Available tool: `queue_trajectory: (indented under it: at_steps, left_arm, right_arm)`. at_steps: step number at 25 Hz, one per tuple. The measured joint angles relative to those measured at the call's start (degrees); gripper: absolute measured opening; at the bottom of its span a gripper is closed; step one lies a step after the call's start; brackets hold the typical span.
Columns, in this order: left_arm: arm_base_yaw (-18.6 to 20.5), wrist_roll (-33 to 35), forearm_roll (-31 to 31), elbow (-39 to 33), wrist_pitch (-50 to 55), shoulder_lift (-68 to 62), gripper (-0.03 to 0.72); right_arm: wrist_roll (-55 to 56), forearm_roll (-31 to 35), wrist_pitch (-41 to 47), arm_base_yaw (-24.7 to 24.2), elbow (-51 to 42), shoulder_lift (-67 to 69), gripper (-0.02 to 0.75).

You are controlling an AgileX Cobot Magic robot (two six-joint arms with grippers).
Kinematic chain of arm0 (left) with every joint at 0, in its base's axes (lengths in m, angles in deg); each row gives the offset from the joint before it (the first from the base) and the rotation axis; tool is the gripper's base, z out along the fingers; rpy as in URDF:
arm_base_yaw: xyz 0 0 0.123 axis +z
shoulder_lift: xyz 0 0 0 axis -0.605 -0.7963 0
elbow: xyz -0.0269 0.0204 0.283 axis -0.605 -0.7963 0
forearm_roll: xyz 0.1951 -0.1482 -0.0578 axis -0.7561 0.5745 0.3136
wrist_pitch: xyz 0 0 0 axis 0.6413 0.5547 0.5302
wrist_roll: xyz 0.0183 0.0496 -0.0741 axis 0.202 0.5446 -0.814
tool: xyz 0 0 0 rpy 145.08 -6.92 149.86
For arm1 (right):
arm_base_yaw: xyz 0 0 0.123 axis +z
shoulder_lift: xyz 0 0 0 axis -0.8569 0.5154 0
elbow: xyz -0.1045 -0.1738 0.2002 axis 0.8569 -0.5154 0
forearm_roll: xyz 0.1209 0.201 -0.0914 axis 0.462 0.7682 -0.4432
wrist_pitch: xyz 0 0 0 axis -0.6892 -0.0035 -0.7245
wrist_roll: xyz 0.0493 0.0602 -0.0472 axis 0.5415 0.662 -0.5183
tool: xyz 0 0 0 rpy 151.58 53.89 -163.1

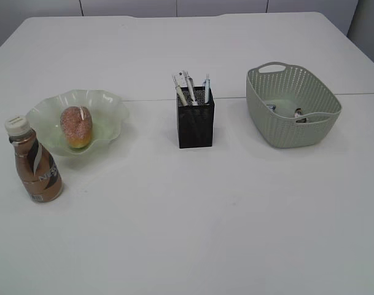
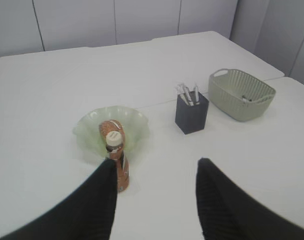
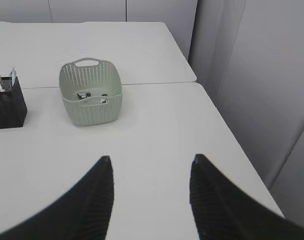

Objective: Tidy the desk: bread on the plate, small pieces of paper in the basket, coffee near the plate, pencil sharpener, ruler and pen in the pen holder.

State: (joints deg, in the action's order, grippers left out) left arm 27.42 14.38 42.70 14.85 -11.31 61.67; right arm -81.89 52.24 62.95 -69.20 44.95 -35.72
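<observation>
The bread (image 1: 76, 126) lies on the pale green wavy plate (image 1: 110, 104). A brown coffee bottle (image 1: 35, 162) with a white cap stands upright just in front-left of the plate. The black mesh pen holder (image 1: 196, 120) holds pens and other sticks (image 1: 190, 88). Small pieces of paper (image 1: 299, 114) lie inside the green basket (image 1: 293, 106). Neither arm shows in the exterior view. My left gripper (image 2: 156, 165) hangs open above the table, the coffee (image 2: 117, 160) just beyond its left finger. Empty and open, my right gripper (image 3: 151, 161) hovers near the table's right side.
A seam between two white tabletops (image 1: 150, 98) runs behind the plate and holder. In the right wrist view the table's right edge (image 3: 231, 140) drops off beside a grey wall. The basket (image 3: 90, 95) and holder (image 3: 7, 102) stand far ahead of the right gripper.
</observation>
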Motion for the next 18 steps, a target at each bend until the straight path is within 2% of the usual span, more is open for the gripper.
queue_trajectory:
  at_steps: [5, 8, 12, 18]
  left_arm:
    - [0.0, 3.5, 1.4, -5.6, 0.1, 6.3, 0.337]
    - [0.0, 4.0, 1.4, -9.9, 0.1, 11.4, 0.331]
    - [-0.1, 5.0, 1.2, -17.5, 0.3, 13.2, 0.328]
    - [-0.1, 8.8, 2.0, -31.1, -2.4, 13.2, 0.323]
  right_arm:
    - [-0.3, 2.0, 1.6, 0.0, -4.7, -2.5, 0.395]
    - [-3.1, 6.4, 1.7, 0.0, -6.0, -2.5, 0.395]
    - [-5.0, 8.9, 1.7, 0.0, -8.5, -2.6, 0.395]
    - [-6.1, 9.3, -0.5, 0.0, -16.4, -2.6, 0.396]
